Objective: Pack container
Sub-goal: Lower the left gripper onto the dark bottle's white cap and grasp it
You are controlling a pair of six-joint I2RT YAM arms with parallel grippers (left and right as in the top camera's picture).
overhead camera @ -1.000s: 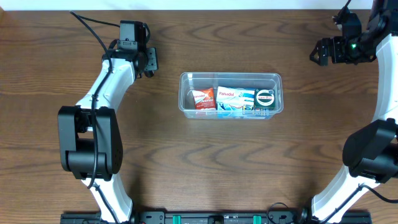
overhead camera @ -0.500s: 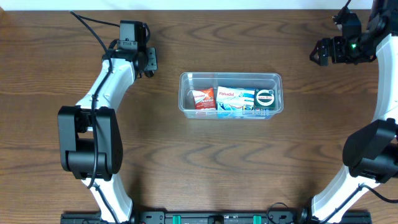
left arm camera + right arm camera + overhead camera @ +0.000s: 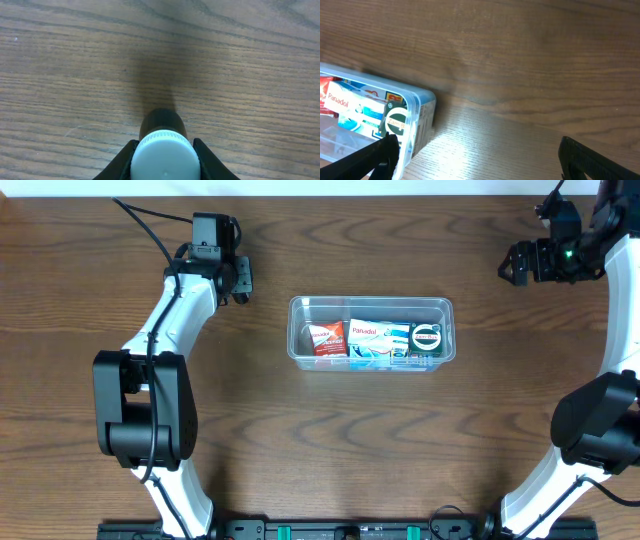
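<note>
From overhead, the container point(image 3: 300, 315) is seen at the centre of the tabletop point(image 3: 400, 440). Only in the left wrist view is a white-capped bottle point(image 3: 165, 159) shown, pinched by the left tool point(image 3: 164, 144). The right tool point(image 3: 480, 160) is spread wide.

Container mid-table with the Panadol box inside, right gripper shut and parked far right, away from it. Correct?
One thing is off: the right gripper is open, not shut. The right wrist view shows its fingers spread wide with nothing between them. The rest holds: the container sits mid-table with the Panadol box inside, and that gripper is parked far right, away from it.
</note>
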